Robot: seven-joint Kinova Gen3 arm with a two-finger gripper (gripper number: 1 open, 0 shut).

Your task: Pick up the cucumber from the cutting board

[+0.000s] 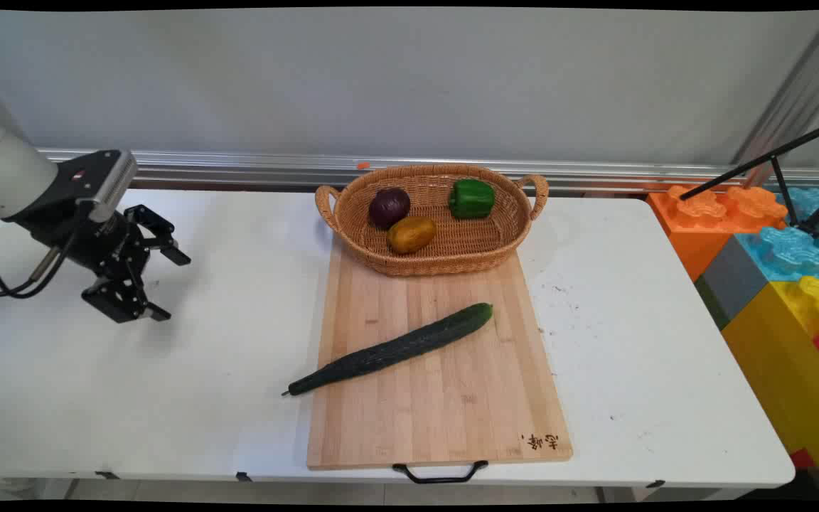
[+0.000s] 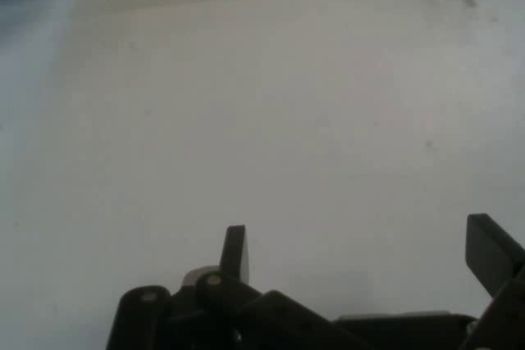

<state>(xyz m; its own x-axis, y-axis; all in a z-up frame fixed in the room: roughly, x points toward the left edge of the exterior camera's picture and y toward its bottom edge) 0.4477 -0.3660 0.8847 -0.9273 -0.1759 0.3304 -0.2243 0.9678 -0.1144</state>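
The gripper (image 1: 164, 283) is held above bare table (image 1: 168, 370) at the left side, its two fingers spread wide with nothing between them; in the hand view the fingertips (image 2: 235, 245) stand well apart over plain white surface. No object is touched.

The nearest thing is a long dark green cucumber (image 1: 392, 349), lying to the right of the gripper and somewhat nearer the front edge. It rests on a wooden cutting board (image 1: 452, 412), its long axis running diagonally: the thin stem end points near-left and overhangs the board's left edge onto the table, while the blunt end points far-right toward the middle of the board. The stem end is therefore the part closest to the gripper.

A wicker basket (image 1: 516, 235) sits on the board's far end, holding a purple onion (image 1: 389, 207), a potato (image 1: 411, 235) and a green pepper (image 1: 471, 198). Coloured blocks (image 1: 772, 270) stand beyond the table's right end.
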